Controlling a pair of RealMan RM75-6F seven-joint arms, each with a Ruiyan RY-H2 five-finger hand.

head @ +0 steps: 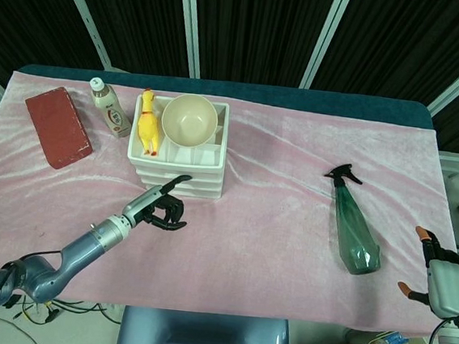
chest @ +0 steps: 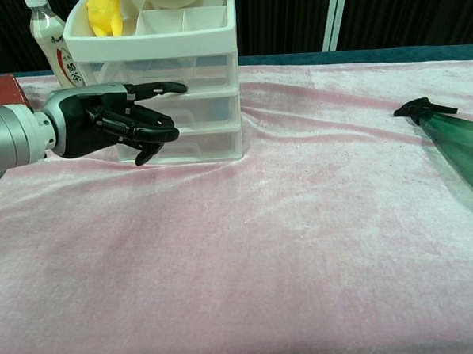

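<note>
Left hand (chest: 114, 120) before drawer unit (chest: 177, 109)

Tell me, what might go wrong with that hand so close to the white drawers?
The left hand sits right at the front of the white drawer unit. A clumsy push could shove the light unit back or tip the bowl and yellow rubber chicken lying on top. The pink cloth is wrinkled there, so it could bunch.

We see a surface draped in wrinkled pink velvety cloth (head: 273, 225). On it: a white plastic drawer unit (head: 182, 171) far left, a red-brown brick-shaped block (head: 57, 126), a small white drink bottle (head: 109, 108), and a green spray bottle (head: 353, 226) lying right.
</note>
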